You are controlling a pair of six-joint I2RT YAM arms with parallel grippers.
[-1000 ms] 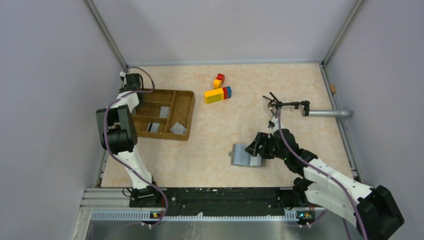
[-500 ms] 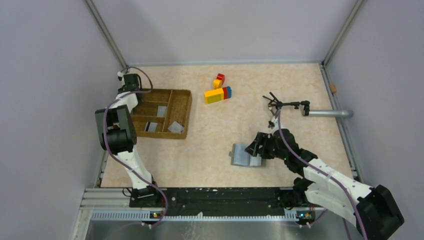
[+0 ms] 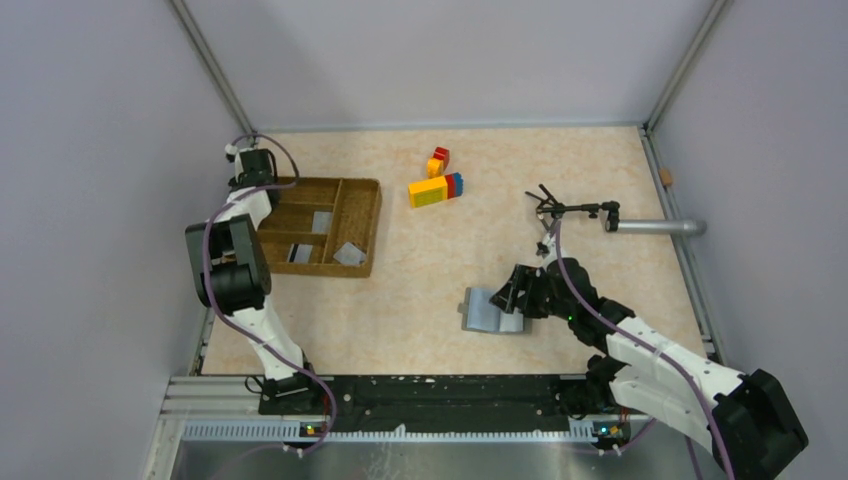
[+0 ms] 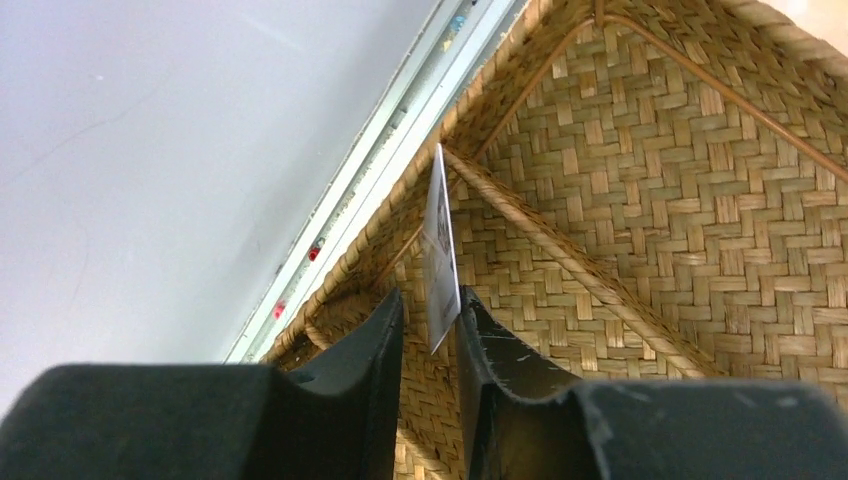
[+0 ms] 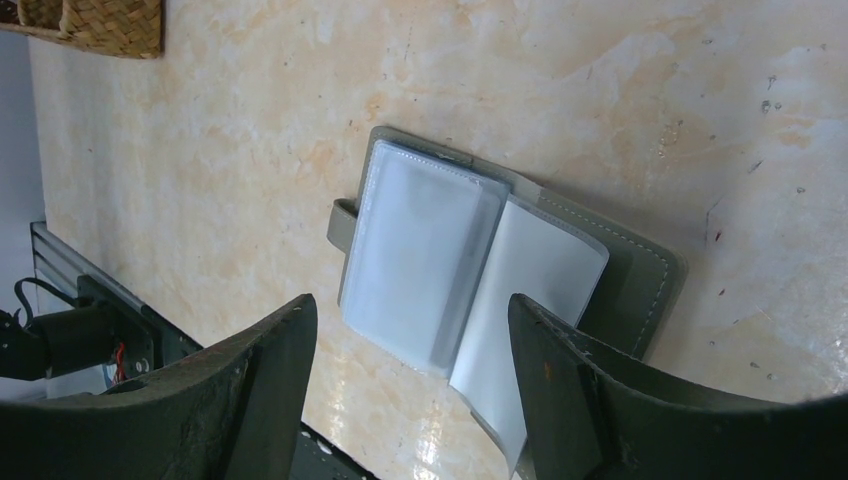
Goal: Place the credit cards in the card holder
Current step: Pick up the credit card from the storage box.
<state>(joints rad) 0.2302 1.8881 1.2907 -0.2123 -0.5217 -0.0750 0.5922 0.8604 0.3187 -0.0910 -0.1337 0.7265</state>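
Observation:
In the left wrist view a thin silver-grey credit card (image 4: 440, 250) stands on edge in a corner of the wicker tray (image 4: 640, 200). My left gripper (image 4: 430, 300) straddles its lower end with narrow jaws. The card leans on the right finger (image 4: 480, 330), and a gap shows at the left one. Other credit cards (image 3: 322, 221) (image 3: 349, 254) lie in the tray (image 3: 375, 225). The grey card holder (image 3: 488, 310) lies unfolded on the table. My right gripper (image 5: 410, 305) hangs wide open over its clear sleeves (image 5: 420, 260).
Coloured toy bricks (image 3: 435, 185) sit at the back centre. A metal pipe (image 3: 655, 227) with a black clamp reaches in from the right wall. The tray stands close to the left wall rail (image 4: 400, 150).
The left wrist has pushed toward the back left corner, and the wicker tray has slid a little to the left with it. The right arm and card holder have not moved.

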